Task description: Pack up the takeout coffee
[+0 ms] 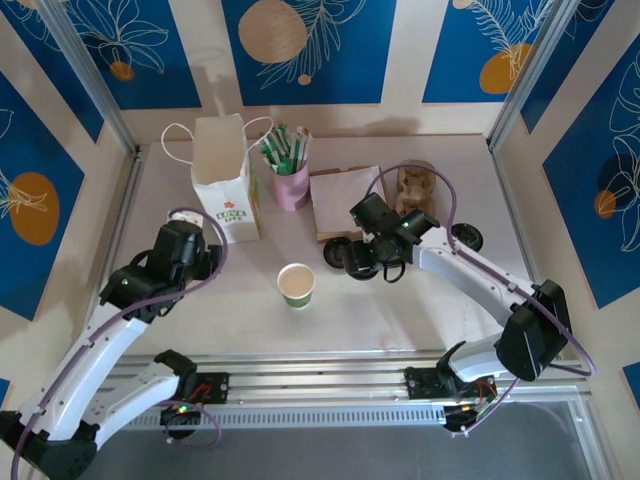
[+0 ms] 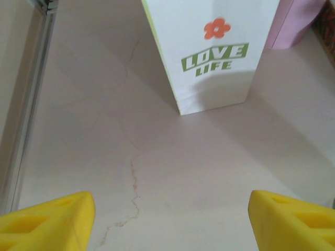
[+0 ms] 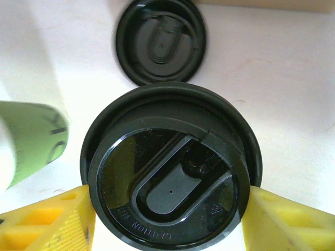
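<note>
My right fingers [image 3: 47, 225] are pressed against either side of a black lid [image 3: 167, 188], its rim touching both. A second black lid [image 3: 159, 42] lies flat on the bench [image 3: 272, 63] just beyond it. The paper cup [image 1: 297, 285] stands upright and uncovered near the middle of the bench, to the left of the lid I hold, with a pale drink showing inside. My left fingers [image 2: 49, 222] are spread wide with nothing between them, pointed at the white paper bag [image 2: 212, 57] standing upright ahead, a pink cup [image 2: 293, 26] just beside it.
</note>
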Robot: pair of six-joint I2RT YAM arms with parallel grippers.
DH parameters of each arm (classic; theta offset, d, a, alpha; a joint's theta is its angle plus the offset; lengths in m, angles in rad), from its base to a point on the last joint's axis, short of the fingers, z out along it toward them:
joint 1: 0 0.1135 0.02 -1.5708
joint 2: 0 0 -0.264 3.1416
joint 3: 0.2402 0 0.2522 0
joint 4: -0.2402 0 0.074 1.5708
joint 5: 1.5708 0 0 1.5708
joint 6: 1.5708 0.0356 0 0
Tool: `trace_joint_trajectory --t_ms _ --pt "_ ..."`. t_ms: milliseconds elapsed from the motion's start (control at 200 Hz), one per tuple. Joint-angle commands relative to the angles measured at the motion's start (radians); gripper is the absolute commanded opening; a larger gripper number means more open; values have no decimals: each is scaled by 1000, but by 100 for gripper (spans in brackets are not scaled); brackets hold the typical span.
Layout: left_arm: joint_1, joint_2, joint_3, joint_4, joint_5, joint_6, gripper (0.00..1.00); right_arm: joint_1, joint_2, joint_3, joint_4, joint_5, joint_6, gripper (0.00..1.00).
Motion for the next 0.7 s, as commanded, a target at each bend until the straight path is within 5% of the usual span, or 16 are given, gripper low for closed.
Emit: trace_joint_trajectory --t_ms 0,695 --pt "12 -40 -69 73 -47 -14 77 57 -11 57 -72 17 18 65" --pt "18 -88 -124 81 -50 -25 78 331 257 337 -118 -11 16 66"
